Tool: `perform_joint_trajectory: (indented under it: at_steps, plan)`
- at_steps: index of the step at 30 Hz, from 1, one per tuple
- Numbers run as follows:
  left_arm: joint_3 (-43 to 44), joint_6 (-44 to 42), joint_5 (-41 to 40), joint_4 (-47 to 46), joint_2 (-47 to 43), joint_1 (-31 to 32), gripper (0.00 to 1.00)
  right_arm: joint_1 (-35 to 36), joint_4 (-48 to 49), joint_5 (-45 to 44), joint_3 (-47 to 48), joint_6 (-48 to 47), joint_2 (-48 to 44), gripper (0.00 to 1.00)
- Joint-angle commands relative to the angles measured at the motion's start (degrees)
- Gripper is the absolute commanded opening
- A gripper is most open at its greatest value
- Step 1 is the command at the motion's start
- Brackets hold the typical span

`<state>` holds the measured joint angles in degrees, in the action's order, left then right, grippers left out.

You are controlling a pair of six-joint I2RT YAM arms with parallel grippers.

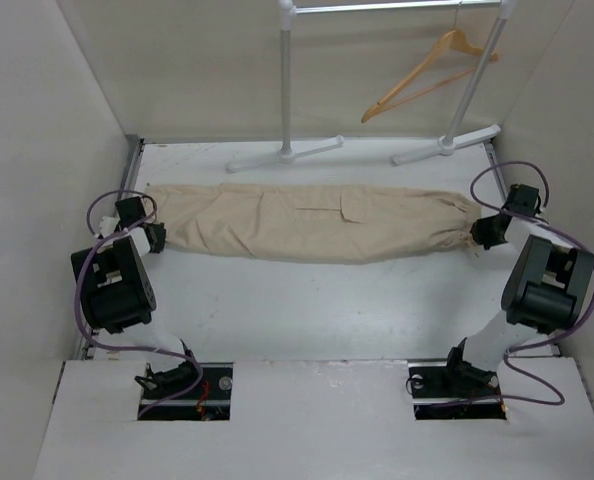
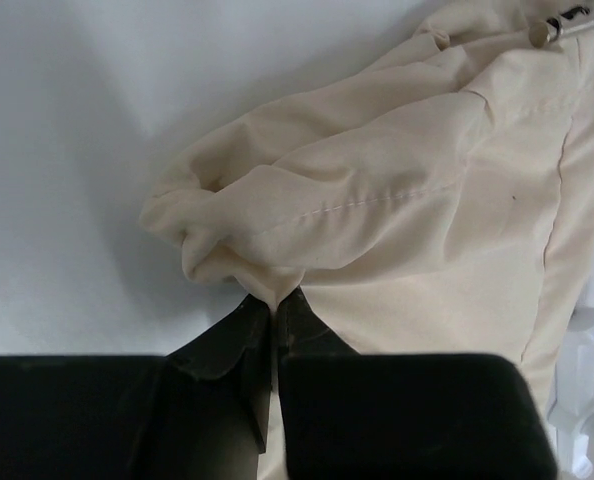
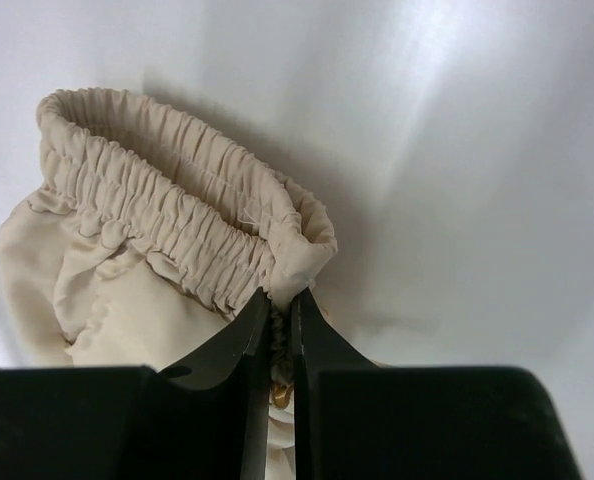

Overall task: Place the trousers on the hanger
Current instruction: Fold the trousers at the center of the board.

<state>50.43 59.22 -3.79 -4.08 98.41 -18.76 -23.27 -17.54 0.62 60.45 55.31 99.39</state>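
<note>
Beige trousers (image 1: 307, 220) lie stretched flat across the table, left to right. My left gripper (image 1: 157, 237) is shut on the leg-hem end (image 2: 267, 215); the cloth bunches between its fingers (image 2: 247, 330). My right gripper (image 1: 482, 232) is shut on the gathered elastic waistband (image 3: 177, 225), pinched between its fingers (image 3: 252, 335). The tan wooden hanger (image 1: 432, 68) hangs by its thin hook from the rack's top bar at the back right, apart from the trousers.
A white metal rack stands at the back with two poles (image 1: 287, 80) and feet (image 1: 285, 154) on the table just behind the trousers. White walls enclose the table left, right and behind. A rack foot (image 2: 587, 390) shows in the left wrist view.
</note>
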Motion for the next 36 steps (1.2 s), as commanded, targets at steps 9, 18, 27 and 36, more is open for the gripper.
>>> perform_joint_trajectory:
  at_steps: [9, 18, 27, 36]
  plan:
    - [-2.2, -6.9, -14.9, 23.8, -15.3, -4.1, 0.01, 0.3, -0.4, -5.1, -22.2, -1.3, -27.5, 0.03]
    - [0.6, -7.7, -17.8, 26.5, -18.8, 0.5, 0.51, 1.9, -1.5, -4.9, -27.8, -5.1, -34.8, 0.71]
    - [4.5, -8.2, -17.6, 26.8, -27.0, 16.1, 0.58, 1.9, 2.6, -3.8, -31.7, -1.4, -32.4, 0.91]
    - [-1.0, -8.2, -14.7, 23.3, -29.6, 25.8, 0.58, 1.3, 11.2, 0.3, -30.9, 3.4, -20.6, 0.67]
